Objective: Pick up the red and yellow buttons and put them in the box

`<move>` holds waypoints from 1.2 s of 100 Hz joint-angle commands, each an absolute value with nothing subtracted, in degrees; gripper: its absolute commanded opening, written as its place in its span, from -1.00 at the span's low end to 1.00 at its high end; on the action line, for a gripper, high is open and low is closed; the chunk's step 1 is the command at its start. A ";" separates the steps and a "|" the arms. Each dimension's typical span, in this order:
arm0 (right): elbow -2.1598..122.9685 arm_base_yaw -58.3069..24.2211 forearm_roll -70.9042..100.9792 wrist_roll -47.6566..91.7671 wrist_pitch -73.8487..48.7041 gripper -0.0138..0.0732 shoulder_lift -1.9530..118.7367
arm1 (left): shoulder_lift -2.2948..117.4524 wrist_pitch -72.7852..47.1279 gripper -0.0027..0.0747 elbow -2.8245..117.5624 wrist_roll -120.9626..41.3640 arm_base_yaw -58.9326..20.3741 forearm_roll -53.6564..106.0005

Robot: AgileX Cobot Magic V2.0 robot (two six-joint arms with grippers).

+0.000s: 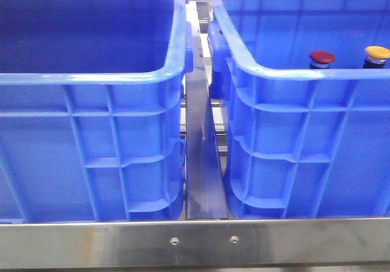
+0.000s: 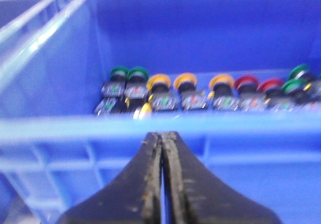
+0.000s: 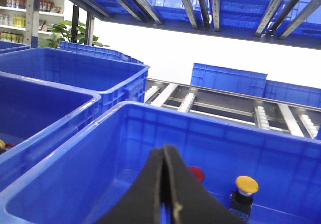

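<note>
A dark red button point(image 1: 322, 57) and a yellow-orange button point(image 1: 376, 54) stand upright inside the right blue box point(image 1: 286, 71), near its far right side. Neither gripper shows in the front view. In the right wrist view my right gripper point(image 3: 164, 151) is shut and empty, above the near rim of that box. The red button point(image 3: 198, 174) is partly hidden behind a finger, and the yellow button point(image 3: 247, 185) stands beside it. My left gripper point(image 2: 162, 136) is shut and empty, just outside the near wall of a blue bin point(image 2: 100, 126).
That bin holds a row of several buttons: green point(image 2: 128, 74), yellow point(image 2: 185, 81) and red point(image 2: 247, 82). A large blue box point(image 1: 91, 77) stands at the left, its floor hidden. A metal rail point(image 1: 204, 156) runs between the boxes. More blue crates point(image 3: 228, 78) and roller tracks lie behind.
</note>
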State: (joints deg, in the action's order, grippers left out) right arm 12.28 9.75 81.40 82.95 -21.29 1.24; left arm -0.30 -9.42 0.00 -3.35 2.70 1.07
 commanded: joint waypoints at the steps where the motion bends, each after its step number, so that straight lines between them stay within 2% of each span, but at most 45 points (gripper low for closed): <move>1: 13.86 9.73 83.16 83.65 -19.87 -0.85 1.98 | -2.05 -3.55 -0.98 -0.76 -2.77 2.87 0.84; 120: 13.80 9.73 83.21 83.65 -19.97 -0.85 2.03 | -2.05 -0.79 -0.98 -1.07 -2.77 2.87 0.84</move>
State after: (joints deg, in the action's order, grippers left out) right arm 12.28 9.75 81.40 82.96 -21.15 1.24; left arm -0.30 -5.95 0.11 -3.35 2.84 0.74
